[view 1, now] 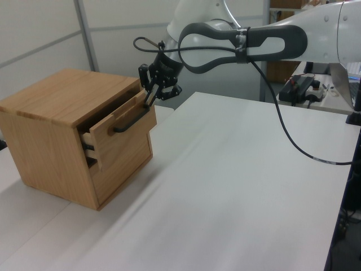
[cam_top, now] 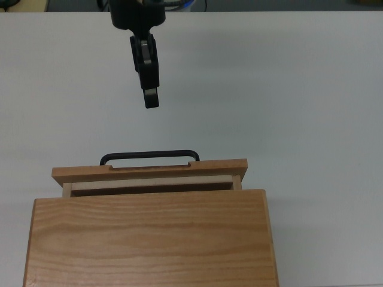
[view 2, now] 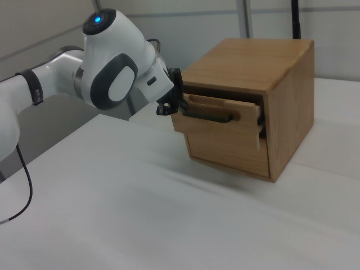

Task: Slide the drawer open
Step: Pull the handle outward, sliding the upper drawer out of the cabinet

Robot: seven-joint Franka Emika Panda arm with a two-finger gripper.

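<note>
Two fingers (cam_top: pixel 151 100) together, clear of drawer (cam_top: pixel 149 172)

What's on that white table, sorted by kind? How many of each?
Wooden cabinet: 1
Drawer fronts: 2, upper drawer pulled partly out, lower one shut
Black handle: 1
Robot gripper: 1, clear of the handle
Total: 5

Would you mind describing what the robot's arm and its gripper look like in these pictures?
The arm has glossy white rounded shells with dark grey joint panels; a blue light glows on one joint cap. A thin black cable loops along it and hangs over the table. The gripper is small, black and narrow, with slim fingers.
</note>
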